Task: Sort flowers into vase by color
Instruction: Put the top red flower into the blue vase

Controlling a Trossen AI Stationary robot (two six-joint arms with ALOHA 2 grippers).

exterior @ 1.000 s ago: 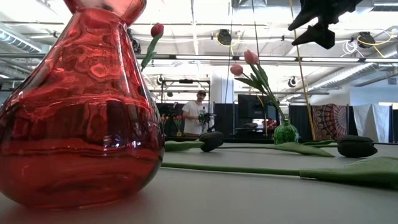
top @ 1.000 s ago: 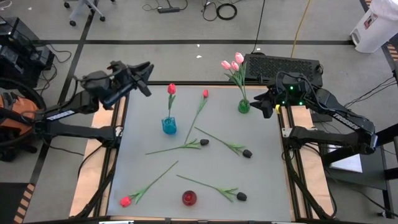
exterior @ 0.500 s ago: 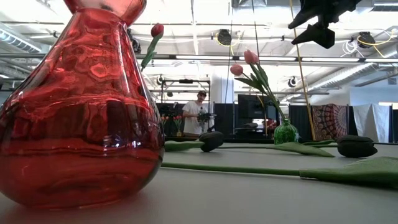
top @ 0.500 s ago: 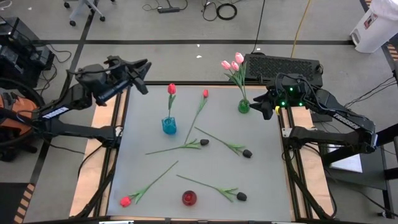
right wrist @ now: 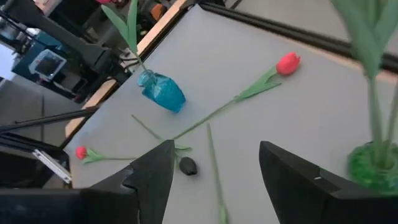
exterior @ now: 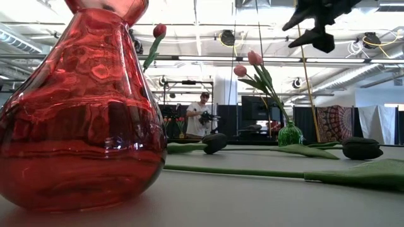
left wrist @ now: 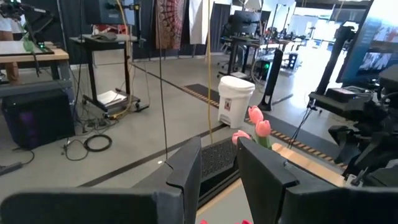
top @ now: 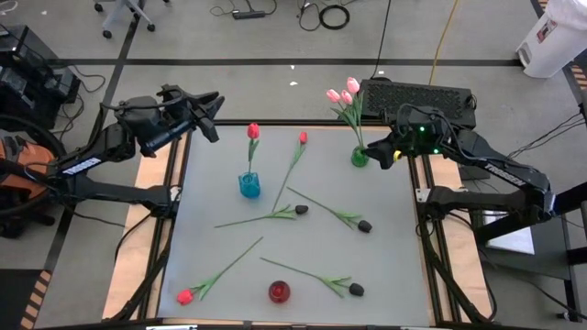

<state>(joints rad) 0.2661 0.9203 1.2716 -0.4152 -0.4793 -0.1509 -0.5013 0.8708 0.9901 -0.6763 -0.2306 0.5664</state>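
Observation:
A blue vase holds one red tulip. A green vase at the far right holds pink tulips. A red vase stands at the near edge. Lying flat on the table are a second red tulip, a third and three black ones. My left gripper hangs open and high over the table's far left corner, with nothing in it. My right gripper hangs open just right of the green vase, above it, also with nothing in it.
The grey table top has bare room along its right side. A black keyboard-like box lies beyond the far right corner. In the low view a person stands far back in the room.
My right gripper has edged toward the green vase and rolled a little about its own axis, staying open. My left gripper's hand has drawn back slightly toward the table's left and tipped, still open. No flower or vase has moved.

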